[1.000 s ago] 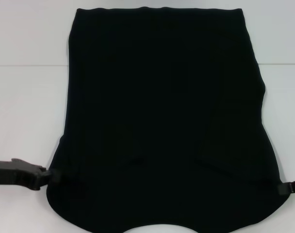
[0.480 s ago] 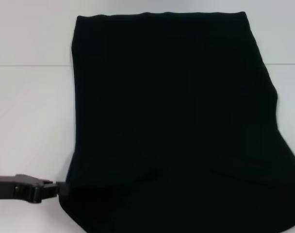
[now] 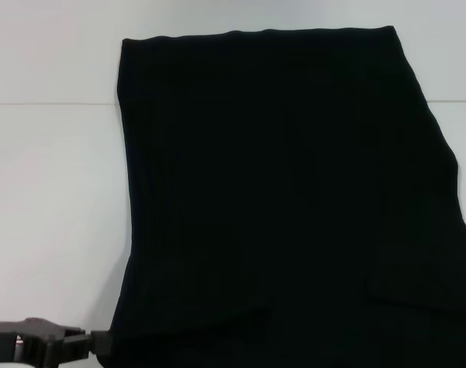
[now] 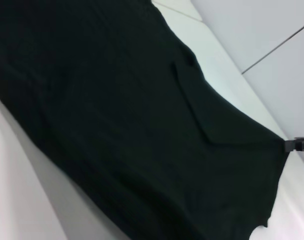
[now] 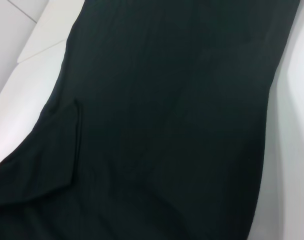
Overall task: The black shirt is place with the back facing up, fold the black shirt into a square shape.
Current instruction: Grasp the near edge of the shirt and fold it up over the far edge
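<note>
The black shirt (image 3: 279, 192) fills most of the head view, its far hem lying straight across the white table (image 3: 49, 192). Its near end is raised and stretched wide. My left gripper (image 3: 99, 343) is at the lower left of the head view, shut on the shirt's near left corner. My right gripper is outside the head view. The left wrist view shows the right gripper (image 4: 293, 145) at the shirt's (image 4: 117, 115) opposite corner, pulling it taut. The right wrist view shows the shirt (image 5: 167, 125) and its folded-in sleeve flap (image 5: 52, 155).
White tabletop lies to the left of the shirt and behind it, with a thin seam line (image 3: 49, 103) running across it. A second folded-in sleeve flap (image 4: 202, 110) shows on the cloth's upper side in the left wrist view.
The shirt's near end has come up toward the camera and now spreads wider. My left gripper has moved to the bottom edge of the head view, and the right gripper has left it.
</note>
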Controlling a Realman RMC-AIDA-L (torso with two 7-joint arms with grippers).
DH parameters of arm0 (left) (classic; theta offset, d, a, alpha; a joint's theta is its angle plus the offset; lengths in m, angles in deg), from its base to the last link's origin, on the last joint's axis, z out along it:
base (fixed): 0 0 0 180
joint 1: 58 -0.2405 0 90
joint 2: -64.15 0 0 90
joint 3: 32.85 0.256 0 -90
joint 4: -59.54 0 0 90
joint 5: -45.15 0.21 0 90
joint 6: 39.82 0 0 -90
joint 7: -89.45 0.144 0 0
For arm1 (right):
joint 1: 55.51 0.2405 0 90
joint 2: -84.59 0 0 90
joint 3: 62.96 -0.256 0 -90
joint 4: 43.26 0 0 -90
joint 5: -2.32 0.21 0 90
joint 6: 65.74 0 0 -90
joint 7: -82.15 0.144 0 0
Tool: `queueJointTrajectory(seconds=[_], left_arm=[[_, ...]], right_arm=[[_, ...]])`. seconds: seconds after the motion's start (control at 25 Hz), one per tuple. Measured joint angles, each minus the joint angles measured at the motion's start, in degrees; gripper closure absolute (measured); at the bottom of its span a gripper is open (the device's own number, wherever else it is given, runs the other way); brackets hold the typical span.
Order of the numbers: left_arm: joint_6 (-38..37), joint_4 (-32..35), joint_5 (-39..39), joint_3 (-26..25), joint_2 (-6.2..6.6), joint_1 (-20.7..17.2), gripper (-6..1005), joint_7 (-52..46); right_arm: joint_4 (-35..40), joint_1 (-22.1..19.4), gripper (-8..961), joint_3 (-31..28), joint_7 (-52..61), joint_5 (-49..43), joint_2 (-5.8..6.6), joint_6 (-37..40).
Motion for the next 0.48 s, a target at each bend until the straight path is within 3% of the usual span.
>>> queueJointTrajectory(seconds=[0.28,0.48], left_arm=[[-1.3,-0.42,-0.39,-0.86,0.12,0.27,979,0.01],[1.17,-4.57,-2.8,-2.34,2.23,5.21,970,-0.72]], right_arm=[[0.03,-0.47,879,-3.55,-0.67,0.06,0.46,0.39],[-0.49,3.59,879,-6.04,-0.93,0.47,0.85,-0.96]])
